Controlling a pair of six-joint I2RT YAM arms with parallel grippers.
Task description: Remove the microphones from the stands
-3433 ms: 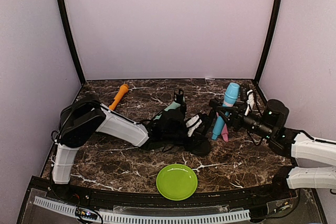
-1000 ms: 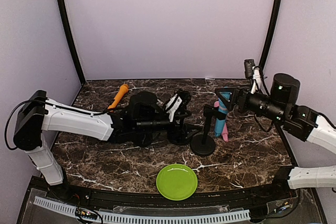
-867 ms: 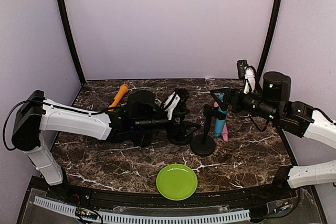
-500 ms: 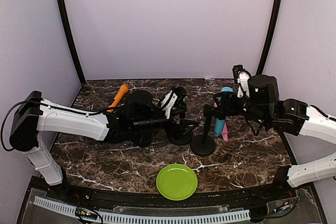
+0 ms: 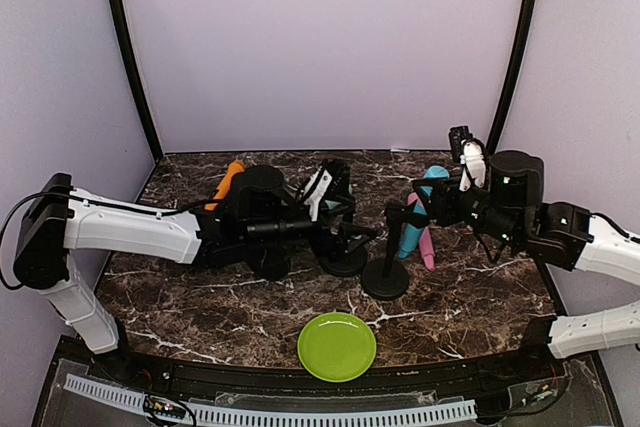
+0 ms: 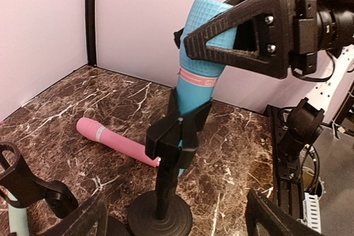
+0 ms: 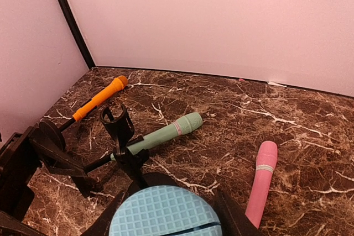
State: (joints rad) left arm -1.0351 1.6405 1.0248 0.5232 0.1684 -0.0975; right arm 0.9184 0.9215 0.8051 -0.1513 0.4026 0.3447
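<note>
Marble worktop (image 5: 470, 297), lilac walls. Blue microphone (image 6: 196, 81) stood near-upright in stand (image 6: 160, 216) clip, head between my right jaws, part-closed, grip uncertain. Left jaws gaped empty, farther.

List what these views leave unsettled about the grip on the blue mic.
- Right wrist: the blue mic head hides its own body and the clip.
- Left wrist: the mic hides the right gripper's far finger; contact unclear.
- Top: the right gripper blends into the black stand; finger positions too small to read.
</note>
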